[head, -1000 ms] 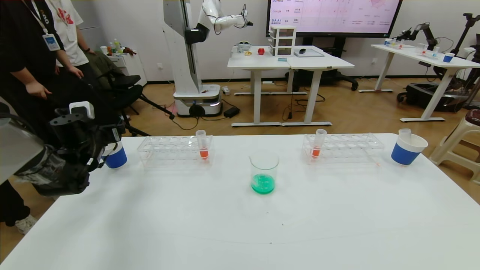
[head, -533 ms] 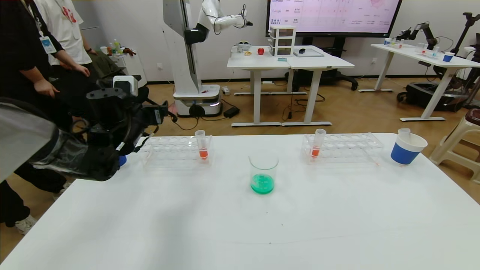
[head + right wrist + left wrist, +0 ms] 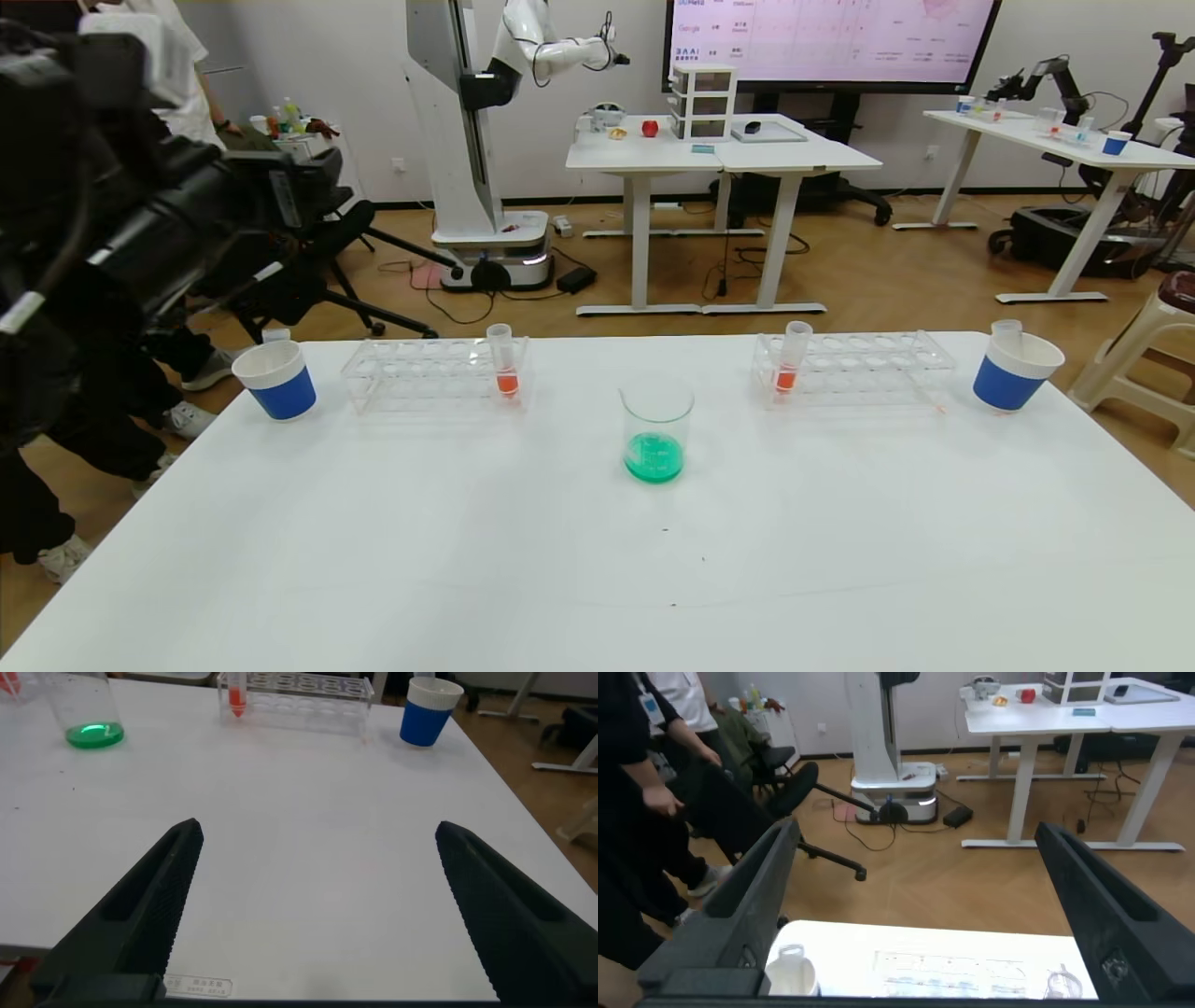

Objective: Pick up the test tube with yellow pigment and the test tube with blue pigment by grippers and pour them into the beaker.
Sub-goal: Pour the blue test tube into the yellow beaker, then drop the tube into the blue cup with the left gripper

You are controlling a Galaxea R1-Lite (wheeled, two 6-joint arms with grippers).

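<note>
The beaker [image 3: 656, 431] stands mid-table with green liquid in its bottom; it also shows in the right wrist view [image 3: 89, 714]. No tube with yellow or blue liquid is in view. A clear tube with no visible liquid sticks out of each blue-and-white cup, one in the left cup [image 3: 275, 378] and one in the right cup [image 3: 1016, 371]. My left gripper [image 3: 299, 191] is open and empty, raised high beyond the table's far left corner [image 3: 917, 831]. My right gripper [image 3: 318, 826] is open and empty, low over the table's near right part, out of the head view.
Two clear racks stand behind the beaker, the left rack [image 3: 434, 373] and the right rack [image 3: 854, 366]. Each holds one orange-red tube, one in the left rack [image 3: 504, 362] and one in the right rack [image 3: 792, 359]. People stand off the table's left side.
My left arm has risen from beside the left cup, up and away from the table. The left cup is now fully uncovered. Nothing on the table moved.
</note>
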